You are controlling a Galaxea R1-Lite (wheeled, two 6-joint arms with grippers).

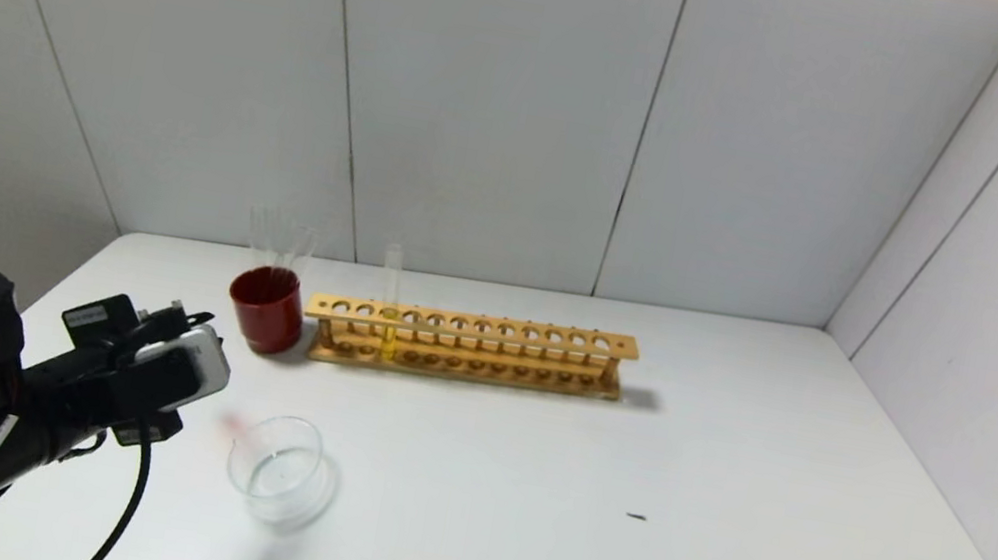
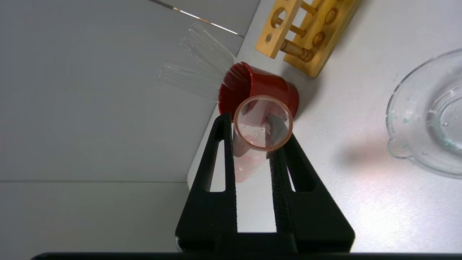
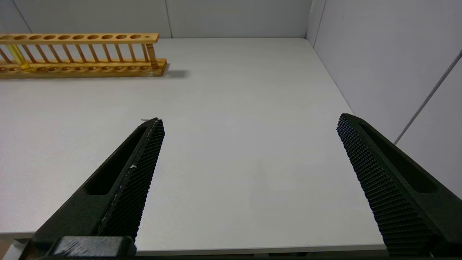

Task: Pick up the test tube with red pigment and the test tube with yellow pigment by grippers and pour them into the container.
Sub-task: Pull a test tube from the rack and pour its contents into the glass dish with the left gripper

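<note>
My left gripper (image 2: 252, 144) is shut on the test tube with red pigment (image 2: 262, 122). The tube's open mouth faces the wrist camera, and pinkish-red liquid shows in its lower part. In the head view the left gripper (image 1: 214, 405) holds the tube (image 1: 236, 427) just left of the container (image 1: 279, 471), a low clear glass dish that also shows in the left wrist view (image 2: 426, 115). The test tube with yellow pigment (image 1: 391, 303) stands upright in the wooden rack (image 1: 468, 346); it also shows in the right wrist view (image 3: 16, 54). My right gripper (image 3: 251, 122) is open and empty above the table's near right part.
A dark red cup (image 1: 266, 307) holding colourless clear tubes (image 1: 279, 233) stands left of the rack, behind the container. A small dark speck (image 1: 636, 517) lies on the white table. Walls close the back and the right side.
</note>
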